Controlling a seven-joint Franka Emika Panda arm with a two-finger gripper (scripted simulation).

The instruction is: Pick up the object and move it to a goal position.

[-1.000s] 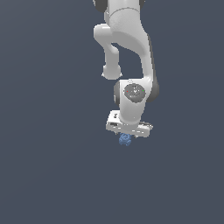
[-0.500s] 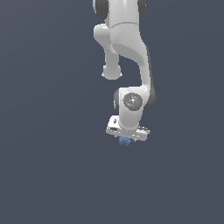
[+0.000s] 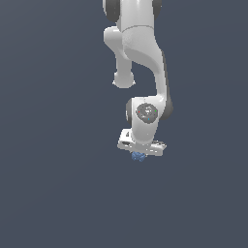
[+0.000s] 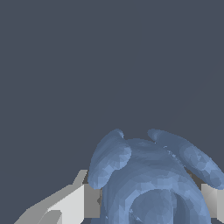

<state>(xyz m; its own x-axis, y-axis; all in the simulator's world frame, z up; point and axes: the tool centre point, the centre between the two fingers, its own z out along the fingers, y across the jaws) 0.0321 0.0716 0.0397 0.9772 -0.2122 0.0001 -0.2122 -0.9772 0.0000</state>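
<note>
Lower than a second ago, my gripper point(image 3: 139, 154) has sunk over the object point(image 3: 138, 156), and the arm's wrist has folded down with it. Before, the blue lump showed clearly under the white hand; now only its lower edge peeks out beneath.

Nearest, in the wrist view, the object point(image 4: 153, 179) fills the space between my fingers point(image 4: 72, 203): a rounded, knobbly blue mass with two ear-like lobes. One grey finger pad sits against one flank, and the other finger point(image 4: 213, 199) is at the opposite flank. Both look to be touching or very nearly so, but I cannot tell whether they are pressing on it or only bracketing it.

Farther out, the exterior view shows the arm point(image 3: 138, 53) reaching straight down from the top of the frame over plain dark grey ground. No goal marker is visible in either view.

My judgement: the descent is about finished and the grasp comes next. Lifting and carrying remain to be done.
</note>
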